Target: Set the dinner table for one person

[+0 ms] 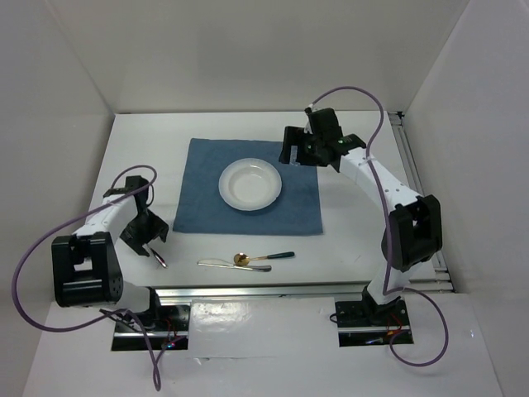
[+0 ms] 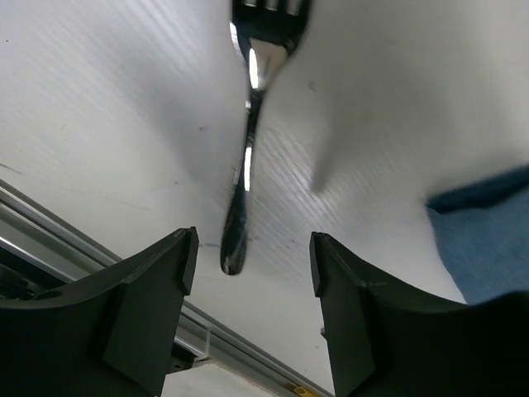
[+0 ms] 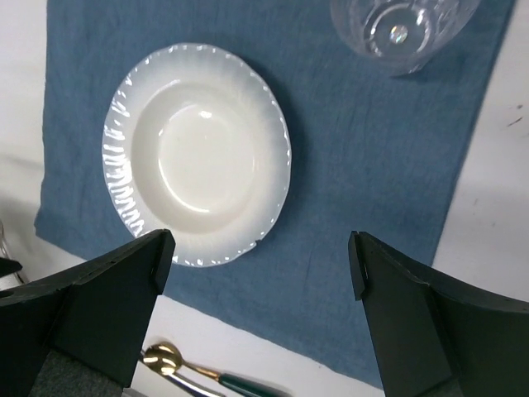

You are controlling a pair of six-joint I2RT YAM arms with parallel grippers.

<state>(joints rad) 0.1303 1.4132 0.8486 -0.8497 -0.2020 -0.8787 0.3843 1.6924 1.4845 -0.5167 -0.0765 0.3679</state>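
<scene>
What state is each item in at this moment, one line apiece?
placemat: flat on table.
plate: empty, on placemat.
glass: standing on placemat corner, free.
fork: lying on table, not gripped.
knife: lying on table.
spoon: lying beside knife.
left gripper: open, over fork handle.
right gripper: open, empty, above placemat.
</scene>
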